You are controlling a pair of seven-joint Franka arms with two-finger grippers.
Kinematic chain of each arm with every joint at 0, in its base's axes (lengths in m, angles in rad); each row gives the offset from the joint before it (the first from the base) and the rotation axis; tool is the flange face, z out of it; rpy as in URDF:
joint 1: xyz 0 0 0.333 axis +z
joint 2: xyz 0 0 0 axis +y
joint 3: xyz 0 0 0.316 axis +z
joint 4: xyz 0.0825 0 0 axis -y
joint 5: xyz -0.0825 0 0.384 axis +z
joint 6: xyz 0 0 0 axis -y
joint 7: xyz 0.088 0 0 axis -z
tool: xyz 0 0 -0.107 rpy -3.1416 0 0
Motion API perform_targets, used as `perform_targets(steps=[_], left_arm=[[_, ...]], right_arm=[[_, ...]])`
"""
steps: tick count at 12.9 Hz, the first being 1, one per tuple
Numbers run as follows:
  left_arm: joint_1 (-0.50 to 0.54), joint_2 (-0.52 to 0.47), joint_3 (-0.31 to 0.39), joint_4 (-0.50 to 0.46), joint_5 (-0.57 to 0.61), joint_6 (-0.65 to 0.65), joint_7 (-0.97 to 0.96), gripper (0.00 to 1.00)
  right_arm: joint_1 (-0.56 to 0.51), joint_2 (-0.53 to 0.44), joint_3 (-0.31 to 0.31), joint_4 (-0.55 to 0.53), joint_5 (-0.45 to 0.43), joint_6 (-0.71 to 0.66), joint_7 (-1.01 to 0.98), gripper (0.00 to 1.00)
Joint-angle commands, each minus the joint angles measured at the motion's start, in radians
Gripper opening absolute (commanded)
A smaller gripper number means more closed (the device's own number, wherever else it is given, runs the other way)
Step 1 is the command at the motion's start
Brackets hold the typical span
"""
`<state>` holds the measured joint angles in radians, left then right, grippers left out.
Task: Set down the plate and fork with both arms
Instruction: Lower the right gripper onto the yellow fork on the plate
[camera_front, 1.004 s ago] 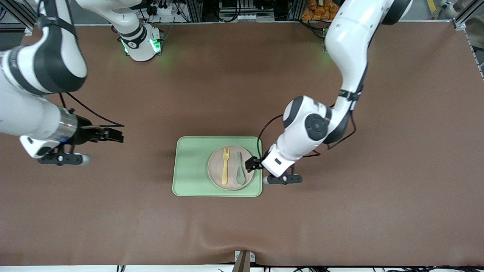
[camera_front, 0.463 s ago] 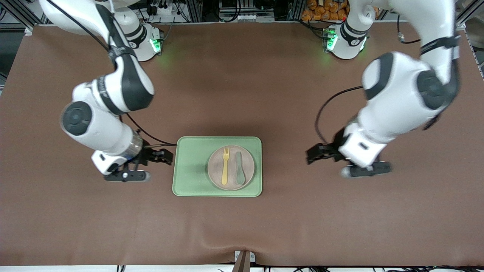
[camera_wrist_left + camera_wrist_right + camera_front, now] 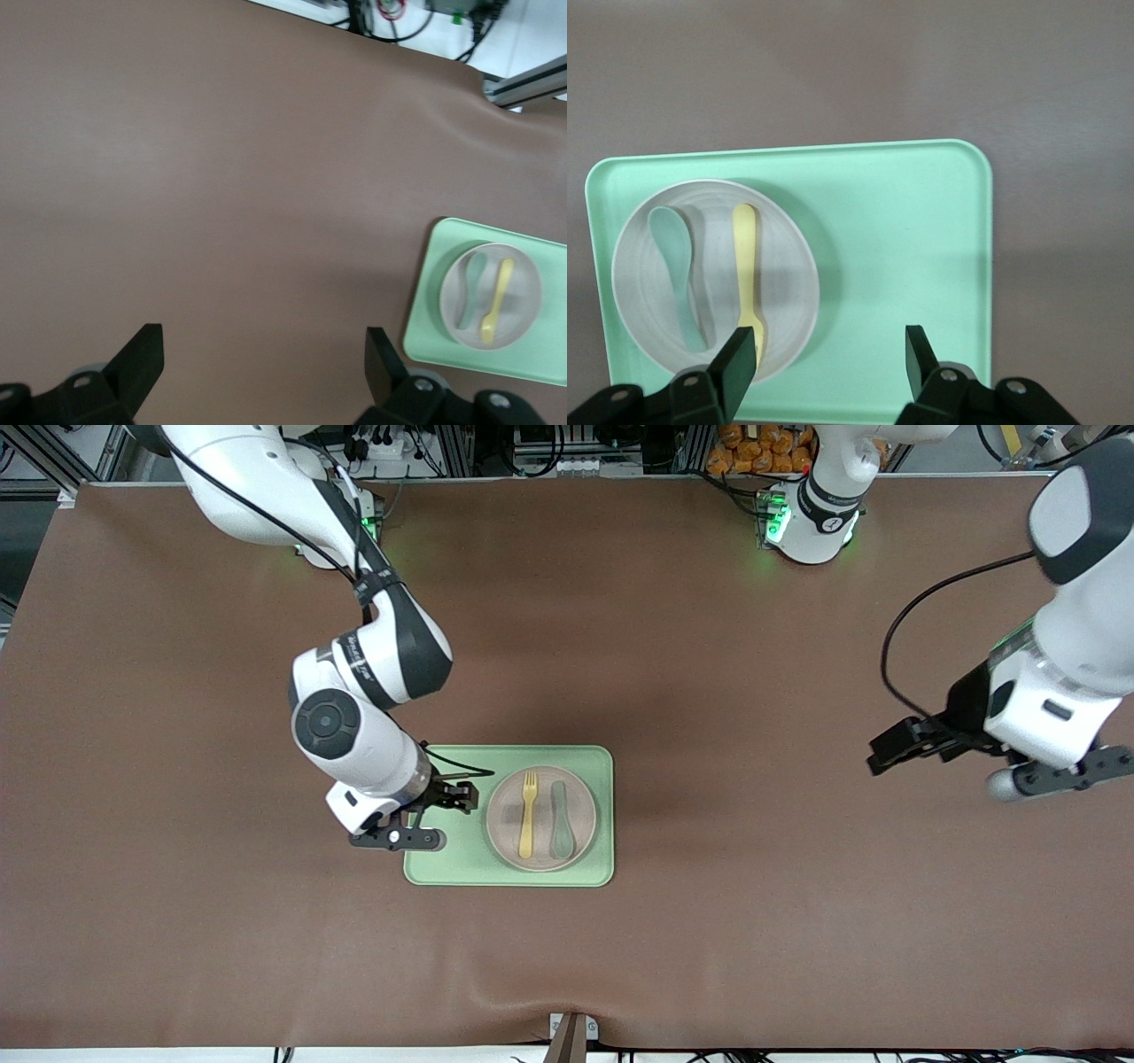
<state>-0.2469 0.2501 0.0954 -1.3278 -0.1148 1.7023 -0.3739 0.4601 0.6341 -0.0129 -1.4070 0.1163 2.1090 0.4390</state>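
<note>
The off-white plate (image 3: 505, 817) lies on the light-green tray (image 3: 447, 859). The pale-yellow fork (image 3: 528, 815) lies on the plate beside a grey-green spoon (image 3: 561, 822). My right gripper (image 3: 467, 797) is open and empty, well above the bare part of the tray next to the plate. In the right wrist view my right gripper (image 3: 828, 343) spans the plate's (image 3: 788, 266) edge, one fingertip beside the fork (image 3: 749, 274). My left gripper (image 3: 886, 751) is open and empty over bare table toward the left arm's end. In its wrist view my left gripper (image 3: 263, 335) sees the plate (image 3: 524, 282) far off.
The brown table mat (image 3: 709, 646) surrounds the tray. The spoon also shows in the right wrist view (image 3: 678, 266) and the left wrist view (image 3: 469, 290). The tray (image 3: 904, 266) has bare surface on the right arm's side of the plate.
My right gripper has swung in from the right arm's end of the table to over the tray. My left gripper has pulled away from the plate toward the left arm's end.
</note>
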Motion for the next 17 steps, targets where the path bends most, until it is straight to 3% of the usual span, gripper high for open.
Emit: perform_targets(steps=[1,2,5,8,17], left_arm=[[0.049,-0.052,-0.013,-0.030,0.027,-0.067,0.003,1.00],[0.052,-0.055,-0.011,-0.031,0.027,-0.085,0.001,1.00],[0.055,-0.060,-0.011,-0.033,0.047,-0.111,0.001,1.00],[0.055,-0.093,-0.013,-0.048,0.049,-0.136,0.006,1.00],[0.055,-0.261,-0.019,-0.215,0.070,-0.136,0.033,1.00]], right_arm=[[0.026,0.071,-0.009,0.049,-0.017,0.052,0.047,0.76],[0.034,0.087,-0.009,0.051,-0.020,0.065,0.067,0.71],[0.071,0.153,-0.009,0.052,-0.020,0.167,0.106,0.69],[0.107,0.212,-0.010,0.101,-0.021,0.172,0.130,0.58],[0.146,0.263,-0.015,0.118,-0.032,0.187,0.168,0.51]])
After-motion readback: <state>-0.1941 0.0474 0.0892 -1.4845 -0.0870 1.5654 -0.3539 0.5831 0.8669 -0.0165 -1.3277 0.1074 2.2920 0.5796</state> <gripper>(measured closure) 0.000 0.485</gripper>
